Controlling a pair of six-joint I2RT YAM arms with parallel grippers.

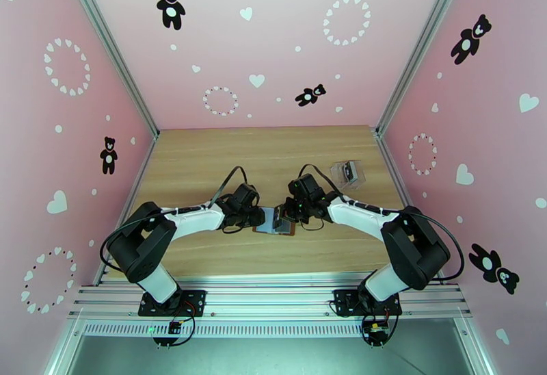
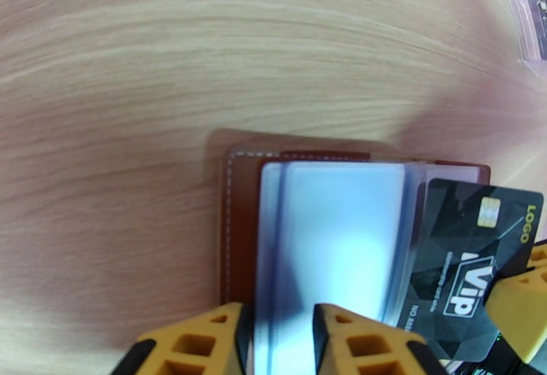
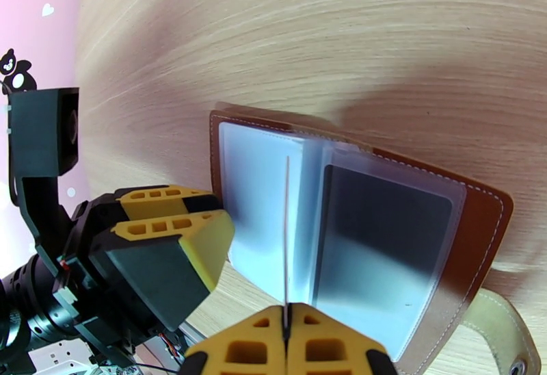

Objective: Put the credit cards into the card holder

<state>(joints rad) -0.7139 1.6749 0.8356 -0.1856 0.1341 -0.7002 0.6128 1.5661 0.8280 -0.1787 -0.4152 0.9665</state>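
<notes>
**Held card standing edge-on over the open wallet**

The right gripper (image 3: 287, 318) is pinching a dark credit card (image 3: 286, 233) between fully closed jaws. The card is pointing straight ahead of its fingertips, edge-on, over the open brown card holder (image 3: 482, 226). From the left wrist, the card's face is showing pale "VIP" and "LOGO" print, and its inner edge is overlapping the clear pocket leaves (image 2: 335, 233). Whether it is entering a pocket cannot be told.

The left gripper (image 2: 277, 315) is facing the right one from the holder's opposite side. Its jaws are standing narrow around the stack of leaves, which is filling the gap between them. Whether they are actually pressing on it is unclear.

Just right of the held card, a second card (image 3: 383, 239) is sitting inside a see-through pocket. The fanned leaves are lying between the held card and the leather, and the left fingers are crowding them close on the card's left. The snap tab (image 3: 502, 332) is trailing off the holder's corner beside the right gripper. A clear plastic case (image 1: 347, 172) is resting well beyond that gripper on the wooden table (image 1: 205, 157).
</notes>
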